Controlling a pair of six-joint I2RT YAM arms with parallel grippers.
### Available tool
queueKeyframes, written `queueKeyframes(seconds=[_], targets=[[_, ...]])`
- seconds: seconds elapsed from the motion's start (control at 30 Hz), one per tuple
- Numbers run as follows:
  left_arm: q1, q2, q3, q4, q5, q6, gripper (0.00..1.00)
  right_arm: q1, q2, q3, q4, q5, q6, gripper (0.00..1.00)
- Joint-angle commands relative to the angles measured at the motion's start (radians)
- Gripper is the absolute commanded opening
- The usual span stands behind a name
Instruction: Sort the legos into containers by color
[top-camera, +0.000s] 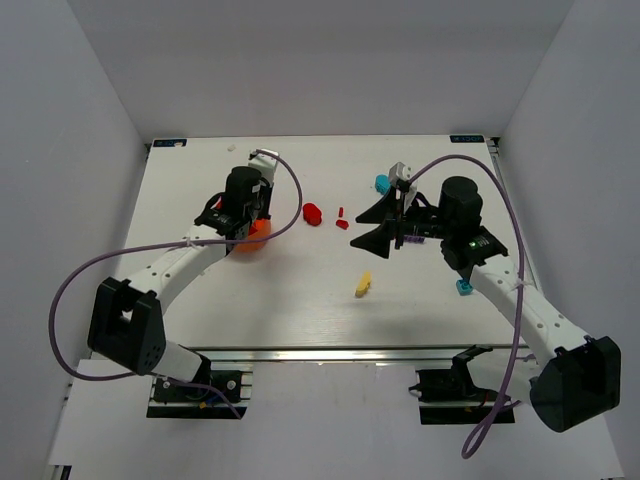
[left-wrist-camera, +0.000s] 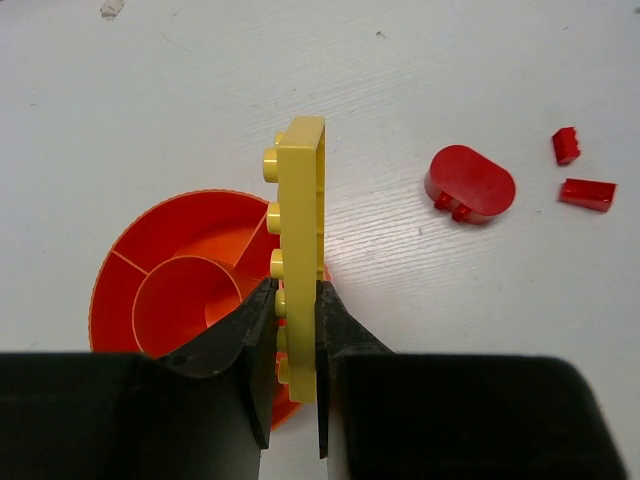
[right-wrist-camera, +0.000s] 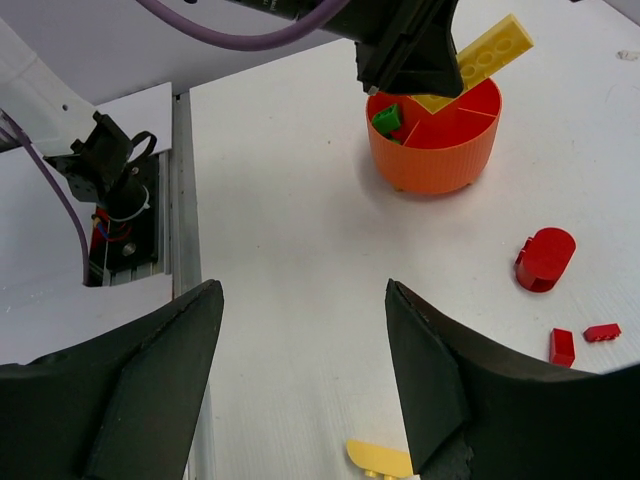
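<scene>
**White table boxed in by pale walls**

A white table (top-camera: 300, 300) with a faintly grained top sits between a bare back wall (top-camera: 320, 60), left wall (top-camera: 50, 200) and right wall (top-camera: 590, 150). A metal rail (top-camera: 330, 352) runs along its near edge. The light is soft and even.

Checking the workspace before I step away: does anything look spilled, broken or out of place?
Nothing spilled or broken. Only oddity: the yellow plate, pinched at one end by the left gripper, juts out edge-on over the orange bowl.
</scene>
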Motion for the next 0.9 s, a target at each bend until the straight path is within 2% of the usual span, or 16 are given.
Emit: queueKeyframes(seconds=[0.0,0.33,0.47,0.6,0.87], targets=[[0.021,0.024,0.033,0.04,0.028,0.037,0.0,-0.016,0.015,-0.005,0.058,-0.046,0.021,0.72],[0.073,0.075,-0.013,0.092,0.051,0.037,0.03,-0.048,0.063,-0.017,0.081,-0.077,0.036,0.72],[0.084,0.098,-0.001,0.089,0.076,0.031,0.09,-0.06,0.071,-0.026,0.095,-0.089,0.047,0.72],[0.093,0.112,-0.003,0.091,0.082,0.031,0.19,-0.071,0.074,-0.026,0.102,-0.1,0.059,0.72],[0.093,0.122,-0.007,0.092,0.094,0.019,0.21,-0.088,0.075,-0.033,0.121,-0.123,0.079,0.73]])
